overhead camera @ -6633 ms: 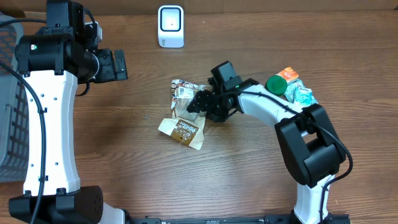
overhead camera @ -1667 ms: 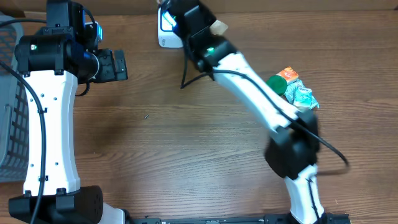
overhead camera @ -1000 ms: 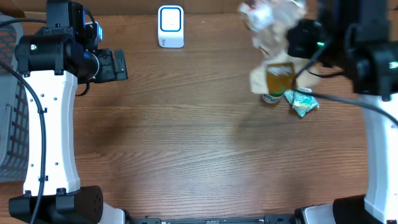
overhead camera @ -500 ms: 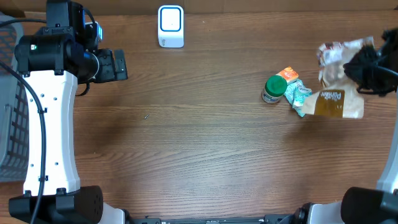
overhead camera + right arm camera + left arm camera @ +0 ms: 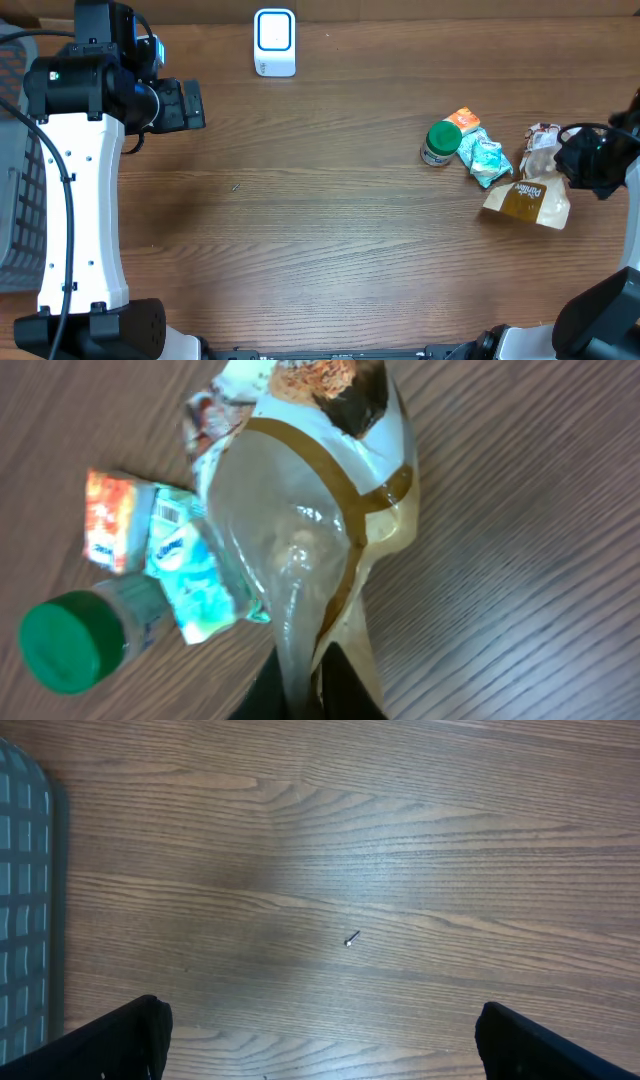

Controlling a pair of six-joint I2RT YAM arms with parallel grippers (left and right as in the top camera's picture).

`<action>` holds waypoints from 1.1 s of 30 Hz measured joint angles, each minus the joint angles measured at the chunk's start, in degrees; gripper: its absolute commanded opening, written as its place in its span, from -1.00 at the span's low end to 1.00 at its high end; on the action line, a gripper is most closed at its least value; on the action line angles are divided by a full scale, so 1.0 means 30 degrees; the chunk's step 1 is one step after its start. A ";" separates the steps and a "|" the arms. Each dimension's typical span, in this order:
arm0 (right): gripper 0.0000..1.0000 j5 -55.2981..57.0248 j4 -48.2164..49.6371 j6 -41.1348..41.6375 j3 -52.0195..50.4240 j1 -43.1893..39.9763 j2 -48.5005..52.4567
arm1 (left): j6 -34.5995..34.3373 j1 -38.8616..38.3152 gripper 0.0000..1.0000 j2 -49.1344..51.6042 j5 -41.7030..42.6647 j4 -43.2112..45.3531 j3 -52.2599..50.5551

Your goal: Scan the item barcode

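One counter (image 5: 320, 250), wood grain, two arms on it. One grey basket (image 5: 14, 200) hangs over the counter's left edge. The left gripper (image 5: 320, 1045) has its jaws spread wide with nothing between them, over bare wood near the left side. One white scanner (image 5: 275, 42) stands at the far edge, left of centre. All the items are bunched at the right side, four in total. One brown pouch (image 5: 527, 198) sits close to the right edge, and the right gripper (image 5: 310, 685) is clamped on its edge, with the film pinched between the fingers in the wrist view. Can't tell if the pouch's full weight is on the counter. The pouch's far end is crumpled. One green-lidded jar (image 5: 441, 142) stands upright, inboard of the pouch. Beside the jar are two small packets, one teal packet (image 5: 487, 158) between jar and pouch and one orange packet (image 5: 462, 120) just behind the jar. One tiny dark speck (image 5: 350, 939) on the wood under the left wrist camera.
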 measured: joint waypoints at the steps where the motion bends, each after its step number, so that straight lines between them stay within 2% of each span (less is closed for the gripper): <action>1: -0.74 0.0007 0.0131 -0.0015 -0.0146 -0.0058 0.0007 | 0.0000 0.0000 0.99 0.0000 0.0000 0.0000 0.0000; 10: -0.46 -0.0029 0.0539 -0.0036 -0.0379 -0.0080 0.0007 | 0.0000 0.0000 0.99 0.0000 0.0000 0.0000 0.0000; 23: -0.38 -0.1654 0.0590 -0.0146 -0.0379 0.0073 0.0007 | 0.0000 -0.0007 0.99 0.0000 0.0000 0.0000 0.0000; 28: -0.30 -0.2368 0.0321 -0.0692 -0.0372 0.0743 0.0007 | 0.0000 0.0000 0.99 0.0000 0.0000 -0.0007 0.0000; 33: -0.12 -0.2761 -0.0306 -0.1122 0.0328 0.2433 0.0007 | 0.0000 0.0000 0.99 0.0000 0.0000 0.0000 0.0000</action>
